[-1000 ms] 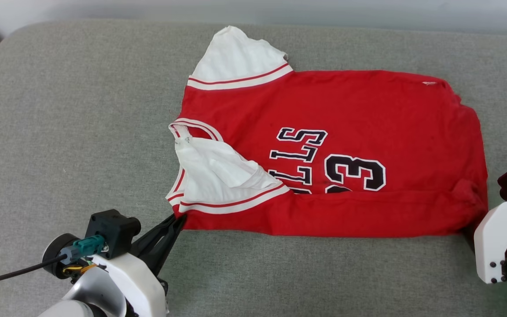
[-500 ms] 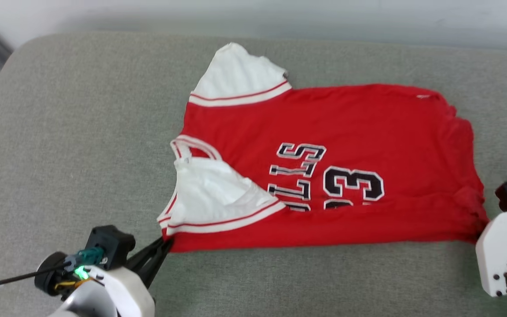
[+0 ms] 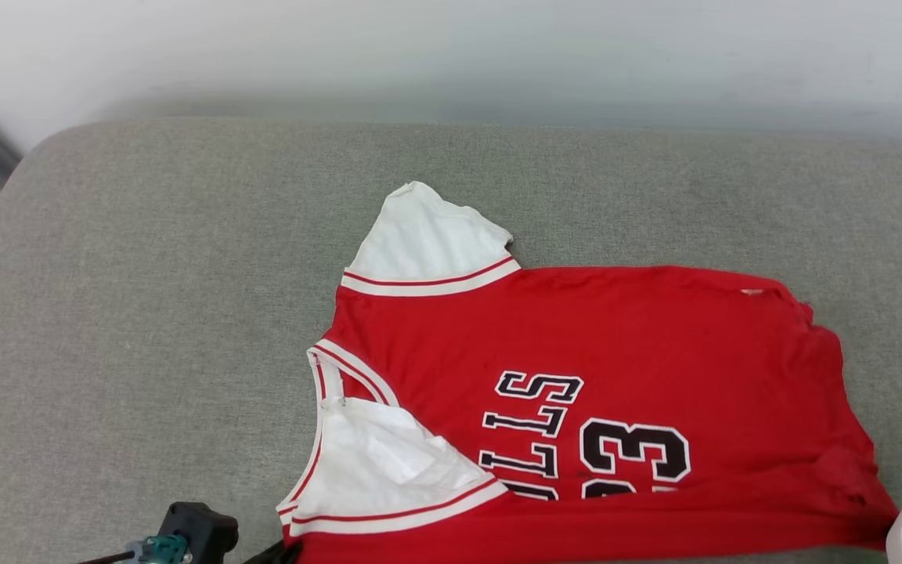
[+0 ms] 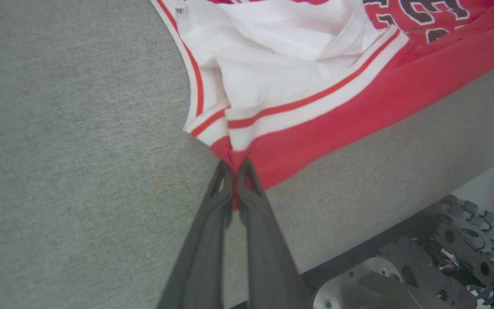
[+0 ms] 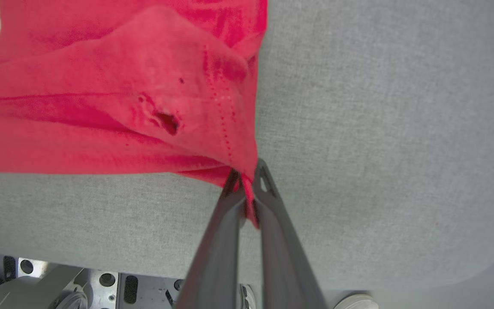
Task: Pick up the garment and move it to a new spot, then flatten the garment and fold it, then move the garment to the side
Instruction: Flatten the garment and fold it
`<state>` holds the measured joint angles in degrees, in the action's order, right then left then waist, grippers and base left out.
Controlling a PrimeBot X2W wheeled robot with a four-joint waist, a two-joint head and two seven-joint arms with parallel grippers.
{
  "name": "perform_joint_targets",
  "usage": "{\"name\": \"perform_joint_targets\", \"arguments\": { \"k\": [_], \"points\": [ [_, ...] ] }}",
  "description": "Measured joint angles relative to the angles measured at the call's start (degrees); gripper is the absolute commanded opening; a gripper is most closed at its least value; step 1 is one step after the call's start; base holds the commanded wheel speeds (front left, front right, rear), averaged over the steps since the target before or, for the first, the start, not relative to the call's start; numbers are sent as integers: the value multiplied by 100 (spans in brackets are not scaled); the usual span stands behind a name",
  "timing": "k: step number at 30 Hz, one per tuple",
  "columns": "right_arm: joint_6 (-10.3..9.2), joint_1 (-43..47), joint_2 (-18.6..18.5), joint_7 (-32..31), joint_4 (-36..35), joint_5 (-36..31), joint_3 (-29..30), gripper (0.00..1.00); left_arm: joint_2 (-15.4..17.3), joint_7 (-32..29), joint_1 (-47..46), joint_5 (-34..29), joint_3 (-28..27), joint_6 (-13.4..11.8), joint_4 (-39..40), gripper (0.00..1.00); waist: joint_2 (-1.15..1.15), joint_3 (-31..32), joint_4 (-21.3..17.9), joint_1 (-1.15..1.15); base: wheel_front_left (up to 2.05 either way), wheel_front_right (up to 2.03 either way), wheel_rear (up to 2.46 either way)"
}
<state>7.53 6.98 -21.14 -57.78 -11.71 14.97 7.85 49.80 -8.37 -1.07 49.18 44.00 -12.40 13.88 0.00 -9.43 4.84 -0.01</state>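
- Jersey [image 3: 600,337]: red, with short white sleeves, lying mostly flat, chest side up, on the front part of a grey cushion [image 3: 146,274]. Neck and armholes point to the robot's left, the hem to its right.
- Trim [image 3: 427,283]: white-and-red stripes at neck and armholes. White sleeves join the red body at the far shoulder and the near shoulder.
- Lettering: black with white outline, with the number 23 [image 3: 635,450]. The near long edge is folded over and covers part of it.
- Hole [image 5: 167,122]: small and dark, in the red cloth near the right hem corner.
- Left gripper [image 4: 234,165]: fingers together, clamped on the jersey's near left corner, just below the striped trim. Red cloth is pinched between the tips.
- Right gripper [image 5: 247,171]: fingers together, clamped on the near right hem corner. The cloth bunches and creases into the tips.
- Robot base [image 4: 465,231]: dark metal with a toothed wheel, below the cushion's front edge.
- Wall [image 3: 451,55]: pale, behind the cushion.
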Motion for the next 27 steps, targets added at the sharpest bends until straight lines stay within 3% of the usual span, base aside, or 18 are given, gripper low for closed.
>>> {"name": "perform_joint_targets", "arguments": {
  "k": [5, 6, 7, 11, 19, 20, 23, 27],
  "points": [
    [-1, 306, 183, 87, 266, -20, 34, 0, -274, 124, 32, 12, 121, 127, -409, 0, 0, -39, 11, 0, 0, 0, 0],
    [-1, 302, 222, 143, 346, -13, 18, 22, -363, 221, 16, 35, 86, 122, -502, 72, 0, -35, 14, 1, 0, 0, 0],
    [-1, 245, 231, 393, 525, -32, -102, 100, -452, 366, -27, -52, 103, 135, -854, 100, 0, -5, -4, 0, 0, 0, 0],
    [-2, 86, 242, 714, 505, 69, -122, 100, -586, 943, -19, -20, -70, 261, -1034, 100, 0, 140, -24, 1, 0, 0, 0],
    [-2, -451, 318, 1751, -148, 302, 165, 100, -842, 2185, -220, -270, -734, 204, -1003, 100, 0, 353, -104, 0, 0, 0, 0],
    [-2, -558, 447, 2224, -341, 323, 208, 100, -1021, 2318, -350, -631, -1070, 67, -868, 100, 0, 372, -144, 1, 0, 0, 0],
    [-2, -583, 610, 2813, -475, 332, 219, 100, -1423, 2327, -360, -926, -1572, 5, -625, 100, 0, 355, -185, 1, 0, 0, 0],
    [-3, -589, 782, 3719, -516, 324, 138, 100, -1947, 2336, -219, -1328, -2197, 108, -421, 100, 0, 265, -252, 1, 0, 0, 0]
  ]
}}
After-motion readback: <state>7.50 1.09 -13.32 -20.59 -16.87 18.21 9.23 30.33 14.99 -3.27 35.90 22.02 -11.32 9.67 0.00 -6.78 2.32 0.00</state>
